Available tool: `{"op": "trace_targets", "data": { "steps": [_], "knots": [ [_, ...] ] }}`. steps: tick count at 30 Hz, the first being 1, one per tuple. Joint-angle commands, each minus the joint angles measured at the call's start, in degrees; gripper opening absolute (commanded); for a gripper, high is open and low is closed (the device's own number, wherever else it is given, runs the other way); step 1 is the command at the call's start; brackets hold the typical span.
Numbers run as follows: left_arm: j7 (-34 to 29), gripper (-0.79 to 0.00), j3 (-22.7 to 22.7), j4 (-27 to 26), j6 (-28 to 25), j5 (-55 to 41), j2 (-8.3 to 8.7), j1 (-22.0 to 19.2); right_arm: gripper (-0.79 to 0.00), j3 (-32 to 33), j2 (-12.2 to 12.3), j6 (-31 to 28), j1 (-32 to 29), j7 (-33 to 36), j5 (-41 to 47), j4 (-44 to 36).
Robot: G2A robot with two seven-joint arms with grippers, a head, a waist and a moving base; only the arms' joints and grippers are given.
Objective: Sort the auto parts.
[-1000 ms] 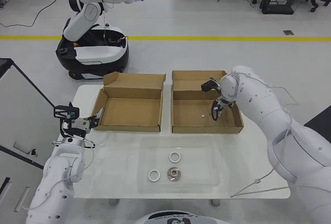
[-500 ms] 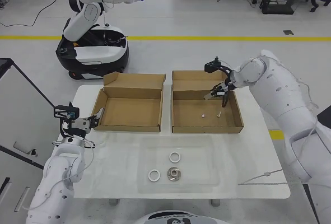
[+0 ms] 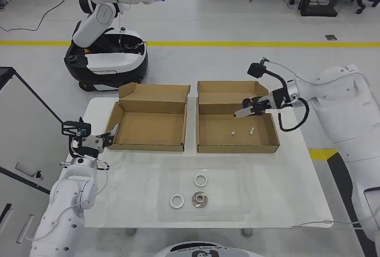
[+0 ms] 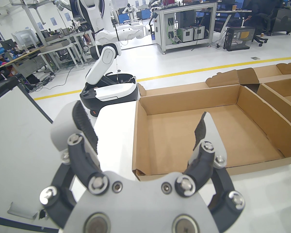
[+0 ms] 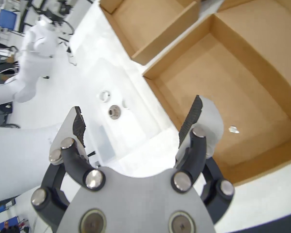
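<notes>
Two open cardboard boxes stand side by side at the back of the white table: the left box (image 3: pixel 150 126) is bare inside, the right box (image 3: pixel 236 138) holds two small metal parts (image 3: pixel 241 132). Near the table's front lie two white rings (image 3: pixel 200 180) and a grey metal hub (image 3: pixel 199 201). My right gripper (image 3: pixel 242 112) hangs open above the right box, nothing between its fingers; one small part (image 5: pixel 233 129) lies on the box floor below it. My left gripper (image 3: pixel 110 135) stands open at the left box's outer wall (image 4: pixel 135 146).
A clear plastic sheet (image 3: pixel 235 193) covers the table's front middle under the rings and hub. A light grey panel (image 3: pixel 9 122) stands off the table's left edge. Another robot's wheeled base (image 3: pixel 106 61) is parked on the floor behind the table.
My right gripper has risen out of the right box and tilted up, leaving a second small part on the box floor. The left arm has stayed put.
</notes>
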Motion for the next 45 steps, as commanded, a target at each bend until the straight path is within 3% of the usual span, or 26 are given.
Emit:
{"op": "trace_targets", "data": {
  "steps": [1, 9, 18, 38, 40, 45],
  "knots": [
    [0.0, 0.0, 0.0, 0.0, 0.0, 0.0, 0.0, 0.0, 0.0, 1.5, 1.5, 1.0, -1.9, 1.0, 6.4, -2.7],
    [0.0, 0.0, 0.0, 0.0, 0.0, 0.0, 0.0, 0.0, 0.0, 0.6, 7.8, 1.0, -5.8, 1.0, 25.3, -5.7],
    [0.0, 0.0, 0.0, 0.0, 0.0, 0.0, 0.0, 0.0, 0.0, -2.6, 14.3, 1.0, -6.0, 1.0, 44.7, -5.5],
    [-0.1, 0.0, 0.0, -0.2, -0.3, 0.2, 0.02, -0.1, 0.0, -2.6, 14.3, 1.0, -6.0, 1.0, 44.7, -5.5],
    [-1.0, 0.0, -0.6, -1.3, -1.5, 2.2, 0.2, -0.3, 0.0, -2.6, 14.3, 1.0, -6.0, 1.0, 44.7, -5.5],
    [-10.7, 0.0, -3.4, -7.8, -8.2, 3.4, 0.86, -0.1, 0.0, -2.6, 14.3, 1.0, -6.0, 1.0, 44.7, -5.5]
  ]
}}
